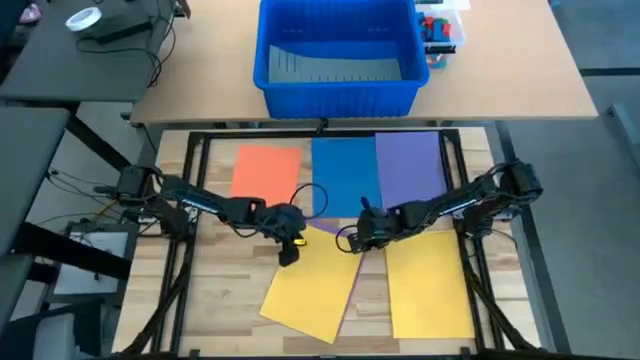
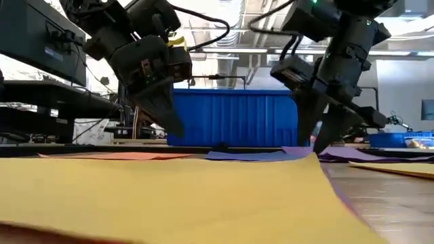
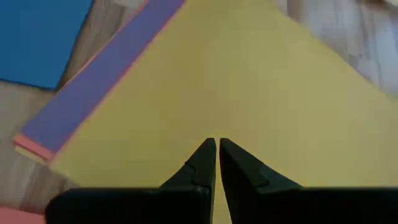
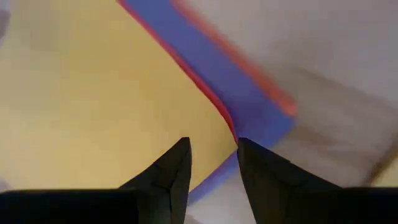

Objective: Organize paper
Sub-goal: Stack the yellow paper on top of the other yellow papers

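Coloured paper sheets cover a wooden table as two dark robot arms meet over a tilted yellow sheet (image 1: 310, 290).

Orange (image 1: 265, 172), blue (image 1: 343, 175) and purple (image 1: 411, 168) sheets lie side by side toward the far edge of the table (image 1: 215, 290), near a big blue bin (image 1: 338, 55); a second yellow sheet (image 1: 428, 285) lies at the near right. The left gripper (image 3: 217, 148) hangs over the tilted sheet with its fingers pressed together, holding nothing. The right gripper (image 4: 212, 149), fingers slightly parted, sits at that sheet's edge, where purple and red paper (image 4: 249, 99) peeks from underneath.
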{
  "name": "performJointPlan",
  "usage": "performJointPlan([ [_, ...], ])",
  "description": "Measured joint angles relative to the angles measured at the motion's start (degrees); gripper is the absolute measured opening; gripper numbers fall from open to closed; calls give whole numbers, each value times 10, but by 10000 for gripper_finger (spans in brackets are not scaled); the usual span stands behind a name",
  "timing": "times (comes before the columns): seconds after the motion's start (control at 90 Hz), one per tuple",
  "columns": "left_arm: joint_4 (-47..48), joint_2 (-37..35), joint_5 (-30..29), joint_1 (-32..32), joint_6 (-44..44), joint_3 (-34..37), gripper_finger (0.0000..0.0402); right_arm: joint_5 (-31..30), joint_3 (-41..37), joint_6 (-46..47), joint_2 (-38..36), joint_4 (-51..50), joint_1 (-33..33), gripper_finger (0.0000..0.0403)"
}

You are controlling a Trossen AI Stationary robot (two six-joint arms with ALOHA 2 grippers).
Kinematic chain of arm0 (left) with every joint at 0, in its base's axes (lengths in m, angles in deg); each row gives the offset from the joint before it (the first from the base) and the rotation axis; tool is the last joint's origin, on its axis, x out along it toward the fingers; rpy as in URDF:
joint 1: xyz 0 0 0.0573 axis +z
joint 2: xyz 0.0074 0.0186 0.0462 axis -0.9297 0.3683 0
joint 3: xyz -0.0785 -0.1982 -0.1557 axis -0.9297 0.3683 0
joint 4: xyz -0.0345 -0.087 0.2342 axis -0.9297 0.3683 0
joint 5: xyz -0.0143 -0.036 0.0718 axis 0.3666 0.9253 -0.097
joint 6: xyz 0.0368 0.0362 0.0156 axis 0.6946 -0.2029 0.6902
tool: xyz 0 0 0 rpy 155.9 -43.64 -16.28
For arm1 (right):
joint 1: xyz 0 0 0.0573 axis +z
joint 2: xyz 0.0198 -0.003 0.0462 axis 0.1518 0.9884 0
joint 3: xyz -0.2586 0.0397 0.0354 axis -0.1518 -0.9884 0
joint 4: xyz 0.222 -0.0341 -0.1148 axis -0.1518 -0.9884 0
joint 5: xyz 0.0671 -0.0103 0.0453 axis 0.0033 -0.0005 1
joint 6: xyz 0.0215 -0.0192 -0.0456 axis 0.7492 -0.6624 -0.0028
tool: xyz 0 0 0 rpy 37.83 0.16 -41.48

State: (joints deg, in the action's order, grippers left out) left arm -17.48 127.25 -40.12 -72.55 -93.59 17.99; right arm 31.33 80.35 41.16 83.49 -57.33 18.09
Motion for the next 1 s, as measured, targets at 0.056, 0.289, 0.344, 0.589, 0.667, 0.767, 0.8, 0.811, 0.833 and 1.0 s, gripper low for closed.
performJointPlan([
  [0.056,-4,0,0,-3,0,0,6,0,0,0,0,7,3,123],
  [0.289,-32,45,-4,-31,-4,0,6,0,0,4,0,3,12,123],
  [0.344,-43,57,-4,-39,-6,0,6,0,0,4,0,3,12,123],
  [0.589,-73,91,-8,-46,-10,-13,6,-1,0,16,0,10,12,123],
  [0.667,-75,99,-7,-44,-19,-12,6,-1,0,30,0,14,16,123],
  [0.767,-81,109,-8,-42,-33,-13,6,-1,0,35,0,27,22,123],
  [0.8,-86,111,-7,-42,-34,-13,6,-1,0,39,0,25,25,123],
  [0.811,-86,111,-8,-42,-34,-13,6,-1,0,40,0,26,26,123],
  [0.833,-87,111,-8,-42,-34,-13,6,-1,0,41,0,25,28,123],
  [1.0,-90,112,-8,-42,-33,-13,6,-1,0,61,0,26,35,123],
])
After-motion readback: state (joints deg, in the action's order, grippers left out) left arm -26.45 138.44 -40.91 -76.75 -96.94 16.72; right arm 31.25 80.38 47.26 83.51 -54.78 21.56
